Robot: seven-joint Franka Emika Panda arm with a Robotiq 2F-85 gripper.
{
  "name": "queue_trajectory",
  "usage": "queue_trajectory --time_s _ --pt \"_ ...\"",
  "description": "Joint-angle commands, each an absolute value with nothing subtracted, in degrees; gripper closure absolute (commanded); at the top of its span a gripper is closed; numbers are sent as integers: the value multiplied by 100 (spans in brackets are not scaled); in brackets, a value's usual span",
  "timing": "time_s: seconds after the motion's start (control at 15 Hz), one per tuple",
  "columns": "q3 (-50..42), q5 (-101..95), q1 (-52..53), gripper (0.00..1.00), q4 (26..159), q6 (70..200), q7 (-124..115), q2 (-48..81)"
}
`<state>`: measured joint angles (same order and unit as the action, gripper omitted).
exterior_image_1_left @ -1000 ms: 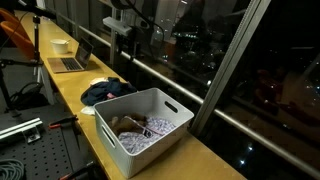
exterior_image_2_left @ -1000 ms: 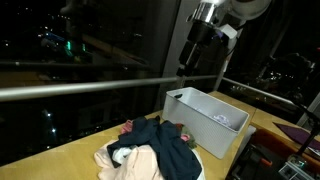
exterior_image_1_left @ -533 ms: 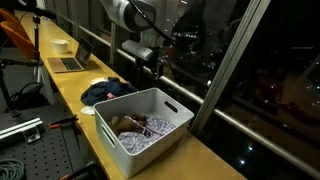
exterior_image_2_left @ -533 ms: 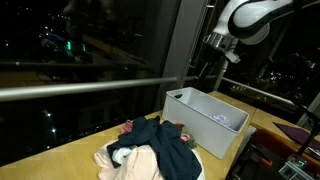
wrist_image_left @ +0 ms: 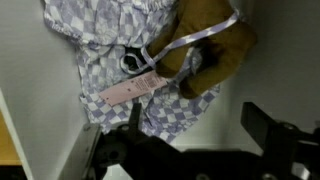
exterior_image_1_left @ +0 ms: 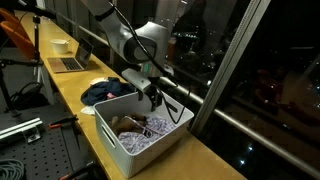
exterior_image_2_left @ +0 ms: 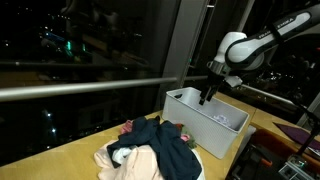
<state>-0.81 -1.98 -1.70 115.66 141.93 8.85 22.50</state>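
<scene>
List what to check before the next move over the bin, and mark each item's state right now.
1. Jaws of the gripper apart and empty: ok, the wrist view shows nothing between them.
2. Arm positioned above the white bin: ok in both exterior views.
3. Contents in sight below: ok, checked cloth, brown garment and pink tag all show.
4. Gap between fingers and bin wall: cannot tell, since the gripper hangs near the far rim.
5. Pile of clothes beside the bin, apart from the arm: ok.
</scene>
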Motion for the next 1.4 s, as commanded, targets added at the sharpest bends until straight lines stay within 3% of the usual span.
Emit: queue_trajectory --time_s 0.0,0.87,0.93,1.07,1.33 --pt "-339 -546 -168 0 11487 14542 571 2746" --pt "-401 -194 -451 0 10287 14610 157 4897" --pt "-401 -189 -442 25 10236 14602 139 4937" --pt "-416 -212 -415 34 10167 14576 110 4963" --pt "-445 -253 -366 65 10167 14497 90 4805"
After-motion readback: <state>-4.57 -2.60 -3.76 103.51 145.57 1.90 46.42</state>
